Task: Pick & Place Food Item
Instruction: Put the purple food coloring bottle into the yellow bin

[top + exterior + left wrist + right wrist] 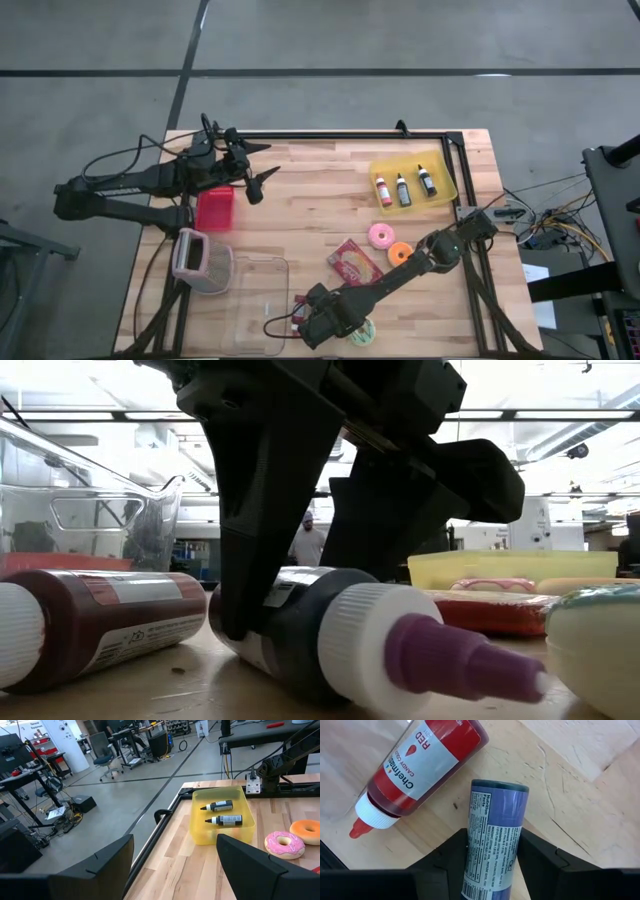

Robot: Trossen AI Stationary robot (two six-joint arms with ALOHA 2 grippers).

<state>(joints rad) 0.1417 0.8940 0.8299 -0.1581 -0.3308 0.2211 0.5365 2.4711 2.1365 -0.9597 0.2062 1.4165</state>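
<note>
right gripper point(490, 851) at 6 o'clock pinches the blue bottle point(492, 837) lying flat; left gripper point(258, 166) spread wide, idle at 10.

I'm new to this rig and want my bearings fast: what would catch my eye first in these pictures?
The right tool is low at the near edge of the table, its fingers on either side of a dark bottle with a purple tip lying on its side, next to a red candy-color bottle. Across the table, a yellow tray holds three more bottles, and a pink donut lies just in front of it.
</note>
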